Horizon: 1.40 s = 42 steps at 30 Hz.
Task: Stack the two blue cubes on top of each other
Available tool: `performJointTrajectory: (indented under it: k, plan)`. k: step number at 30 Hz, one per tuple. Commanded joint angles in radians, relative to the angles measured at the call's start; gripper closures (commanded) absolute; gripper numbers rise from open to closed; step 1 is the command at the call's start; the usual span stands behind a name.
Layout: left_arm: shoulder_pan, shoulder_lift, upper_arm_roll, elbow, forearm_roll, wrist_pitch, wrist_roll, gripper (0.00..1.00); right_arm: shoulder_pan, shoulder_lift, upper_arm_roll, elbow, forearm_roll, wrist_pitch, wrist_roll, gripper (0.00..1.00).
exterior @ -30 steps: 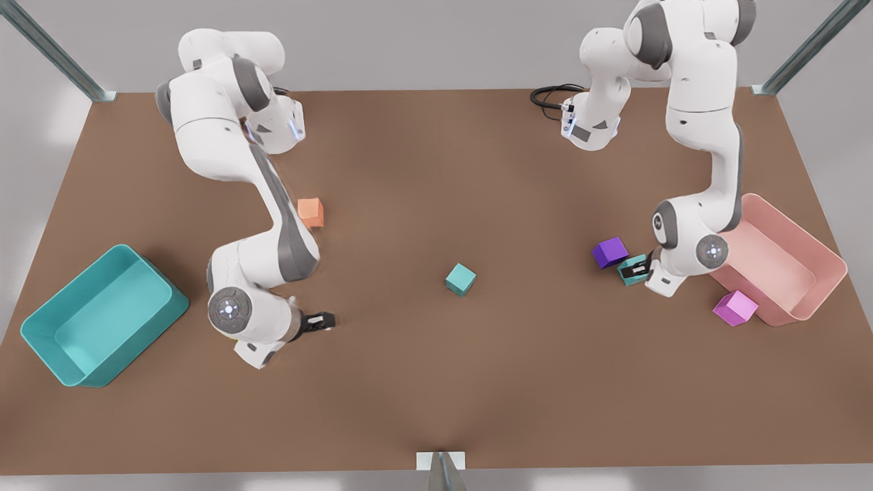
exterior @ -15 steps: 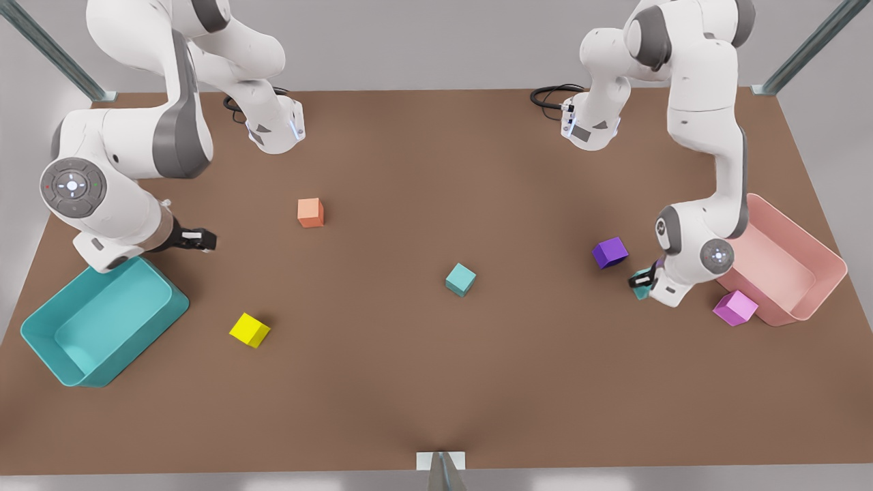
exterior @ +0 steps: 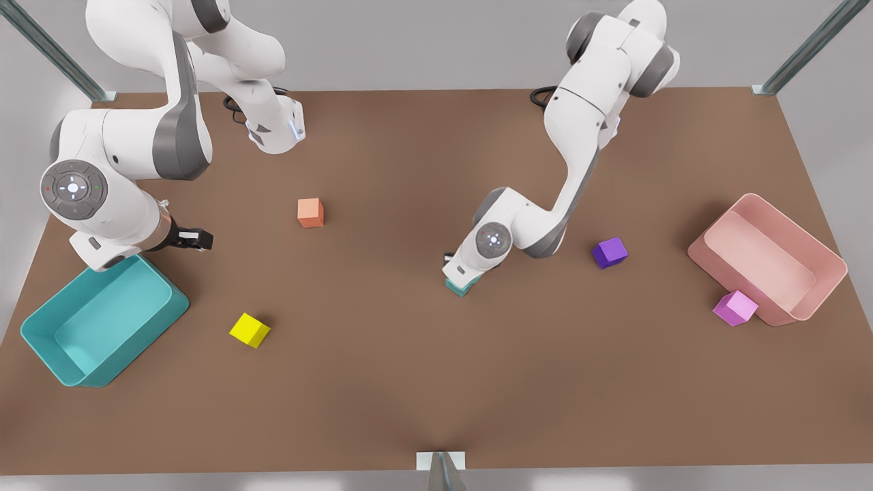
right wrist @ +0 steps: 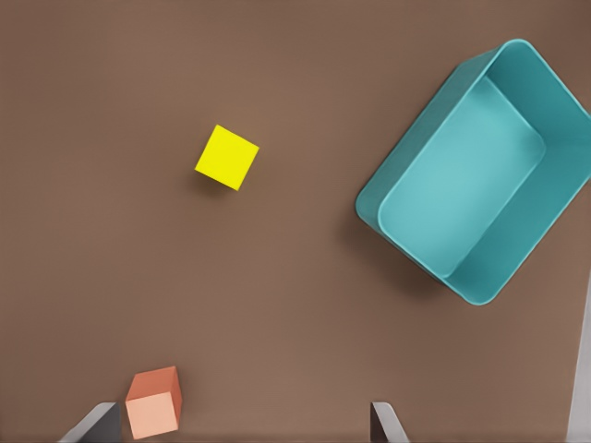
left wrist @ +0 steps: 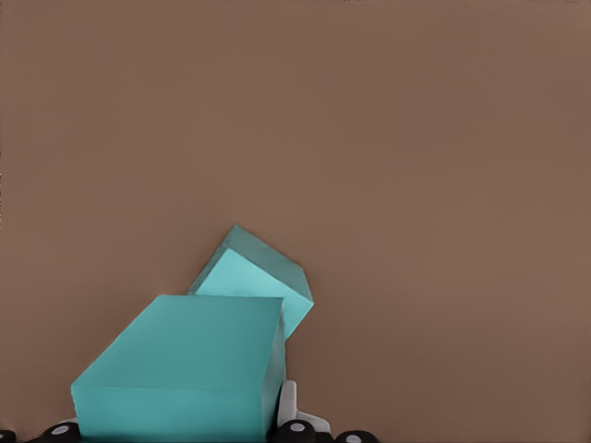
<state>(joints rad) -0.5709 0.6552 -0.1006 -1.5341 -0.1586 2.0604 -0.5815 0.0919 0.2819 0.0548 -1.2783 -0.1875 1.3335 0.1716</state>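
Held small teal plain cube (left wrist: 185, 365): clamped in the left claw (left wrist: 180, 430), finger bases flanking its near edge in the left wrist view; flat matte faces, sharp edges, no markings. Second small teal plain cube (left wrist: 257, 281): resting on the brown matte counter (exterior: 382, 382) just beyond and below the held one, rotated out of line with it; whether the two touch cannot be told. In the front view only a teal corner (exterior: 458, 287) shows under that arm's wrist, mid-counter. Progress, as a judgement: pick and carry look done; alignment, lowering and release are left, and the yaw mismatch probably needs correcting so the faces seat flat. Rigid, smooth cubes should stack cleanly if centred, but may slide if set off-centre. Right claw (exterior: 198, 239): hanging idle above the counter beside the large teal rounded-rectangle bin (exterior: 102, 317), fingers apart, nothing between them; this arm waits. Ahead of that claw, an orange cube (right wrist: 154, 401); farther off, a yellow cube (right wrist: 226, 157). Well apart from the left claw: a dark purple cube (exterior: 609, 252), a pink-violet cube (exterior: 734, 307) against a pink rounded bin (exterior: 771, 256). All look like uniform smooth plastic.
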Motion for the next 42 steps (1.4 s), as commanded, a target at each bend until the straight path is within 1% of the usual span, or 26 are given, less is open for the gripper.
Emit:
performJointTrajectory:
  k: [1, 7, 11, 12, 13, 18, 20, 25, 26, 28, 29, 30, 31, 33, 34, 35, 36, 37, 38, 39, 42]
  plan:
    - [0.0, 0.004, -0.001, 0.005, -0.012, -0.022, -0.551, 0.42, 0.0, -0.001, 0.0, 0.0, -0.001, 0.0, 0.012, 0.0]
    - [-0.001, 0.05, -0.002, 0.035, -0.01, -0.016, -0.549, 0.42, 0.0, 0.0, 0.0, 0.003, -0.001, 0.001, 0.012, 0.0]
    - [-0.001, 0.069, -0.004, 0.049, -0.01, -0.006, -0.549, 0.39, -0.001, 0.002, -0.001, 0.005, -0.001, 0.003, 0.012, 0.0]
    - [-0.001, 0.069, -0.004, 0.051, -0.01, -0.008, -0.549, 0.16, -0.001, 0.002, 0.0, 0.005, -0.001, 0.003, 0.012, 0.0]
    - [-0.001, 0.069, -0.004, 0.051, -0.01, -0.008, -0.548, 0.0, -0.001, 0.002, 0.0, 0.007, -0.001, 0.003, 0.012, 0.0]
    - [0.005, 0.06, -0.007, 0.055, -0.012, -0.02, -0.551, 0.0, -0.001, 0.003, -0.001, 0.01, -0.001, 0.003, 0.012, 0.0]
    - [0.011, 0.034, -0.017, 0.058, -0.01, -0.049, -0.551, 0.0, -0.001, 0.003, -0.001, 0.013, -0.001, 0.003, 0.012, 0.0]
    - [0.025, 0.021, -0.017, 0.089, 0.005, -0.135, -0.551, 0.0, -0.003, 0.003, -0.001, 0.02, -0.001, 0.004, 0.011, 0.0]
    - [0.037, 0.014, -0.016, 0.132, 0.005, -0.199, -0.549, 0.0, -0.003, 0.003, -0.001, 0.02, -0.001, 0.004, 0.011, 0.0]
    - [0.052, 0.012, -0.011, 0.284, 0.014, -0.459, -0.543, 0.0, -0.003, 0.005, -0.001, 0.023, -0.001, 0.003, 0.012, 0.0]
    - [0.097, 0.012, -0.014, 0.353, 0.027, -0.554, -0.538, 0.0, -0.003, 0.005, -0.001, 0.023, -0.001, 0.004, 0.012, 0.0]
    - [0.173, 0.006, -0.013, 0.472, 0.028, -0.707, -0.395, 0.0, -0.003, 0.005, -0.001, 0.023, -0.001, 0.003, 0.012, 0.0]
    - [0.279, -0.025, -0.011, 0.514, 0.073, -0.812, -0.128, 0.0, -0.003, 0.005, -0.001, 0.023, -0.001, 0.004, 0.012, 0.0]
    - [0.448, -0.048, -0.011, 0.514, 0.14, -0.899, 0.245, 0.0, -0.003, 0.005, -0.001, 0.023, 0.0, 0.004, 0.012, 0.0]
    - [0.506, -0.075, -0.013, 0.511, 0.142, -0.899, 0.265, 0.0, -0.003, 0.005, -0.001, 0.023, -0.001, 0.004, 0.012, 0.0]
    - [0.526, -0.083, -0.011, 0.49, 0.148, -0.907, 0.308, 0.0, -0.003, 0.005, -0.001, 0.023, -0.001, 0.004, 0.012, 0.0]
    - [0.507, -0.214, 0.019, 0.277, 0.183, -0.809, 0.403, 0.0, -0.003, 0.005, -0.001, 0.023, -0.001, 0.004, 0.012, 0.0]
    - [0.421, -0.387, 0.113, 0.017, 0.194, -0.637, 0.541, 0.0, -0.003, 0.005, -0.001, 0.023, -0.001, 0.004, 0.012, 0.0]
    - [0.402, -0.385, 0.144, 0.078, 0.195, -0.739, 0.604, 0.0, -0.003, 0.005, -0.001, 0.023, 0.0, 0.004, 0.012, 0.0]
    - [0.402, -0.384, 0.144, 0.111, 0.191, -0.793, 0.603, 0.0, -0.003, 0.005, -0.001, 0.025, -0.001, 0.004, 0.012, 0.0]
    - [0.402, -0.379, 0.144, 0.152, 0.152, -0.826, 0.603, 0.0, -0.003, 0.005, -0.001, 0.025, 0.0, 0.004, 0.012, 0.0]
